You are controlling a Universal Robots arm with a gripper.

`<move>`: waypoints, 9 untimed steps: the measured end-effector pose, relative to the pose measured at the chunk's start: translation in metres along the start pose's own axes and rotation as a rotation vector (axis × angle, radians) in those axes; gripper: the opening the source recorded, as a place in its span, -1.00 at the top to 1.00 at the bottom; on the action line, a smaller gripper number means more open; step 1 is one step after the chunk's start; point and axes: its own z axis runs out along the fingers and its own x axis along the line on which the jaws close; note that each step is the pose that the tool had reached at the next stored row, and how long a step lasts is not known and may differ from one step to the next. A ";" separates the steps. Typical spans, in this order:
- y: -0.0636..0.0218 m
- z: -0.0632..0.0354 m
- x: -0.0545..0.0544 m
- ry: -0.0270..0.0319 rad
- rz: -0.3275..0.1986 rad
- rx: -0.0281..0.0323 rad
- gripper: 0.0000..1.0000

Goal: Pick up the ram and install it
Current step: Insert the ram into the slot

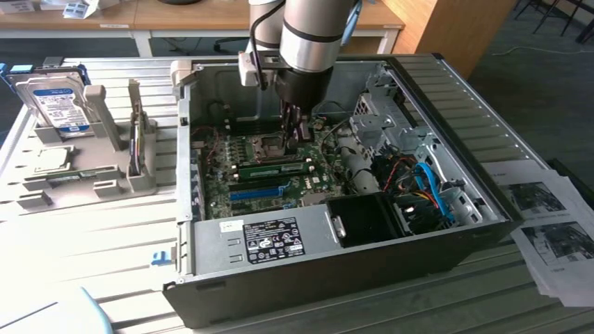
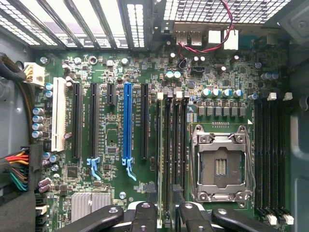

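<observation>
The ram (image 1: 277, 168) is a thin green stick lying along a memory slot on the motherboard (image 1: 243, 156), inside the open computer case (image 1: 464, 139). In the wrist view the ram (image 2: 160, 154) shows edge-on as a pale narrow strip in the slot next to the black empty slots. My gripper (image 1: 297, 139) hangs inside the case just above the board, near the far end of the ram. In the wrist view my gripper (image 2: 167, 218) is open, its dark fingers (image 2: 145, 216) apart on either side of the slot row, with nothing between them.
A bright blue slot strip (image 1: 255, 193) and the CPU socket (image 2: 221, 166) flank the memory slots. Cables (image 1: 427, 188) crowd the case's right part. On the exterior view's left, a silver hard drive (image 1: 58, 104) stands in a grey holder (image 1: 111, 177). Printed sheets (image 1: 552, 229) lie right.
</observation>
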 end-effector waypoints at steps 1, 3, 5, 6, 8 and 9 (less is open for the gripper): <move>0.0000 -0.0008 0.000 -0.0003 0.000 0.0001 0.51; 0.0001 -0.0023 0.000 -0.0005 0.000 0.0002 0.51; 0.0001 -0.0030 0.000 -0.0007 0.000 0.0003 0.51; 0.0001 -0.0032 0.000 -0.0009 0.000 0.0004 0.51; 0.0001 -0.0038 0.000 -0.0006 0.000 0.0003 0.51; 0.0001 -0.0038 0.000 -0.0007 0.000 0.0003 0.51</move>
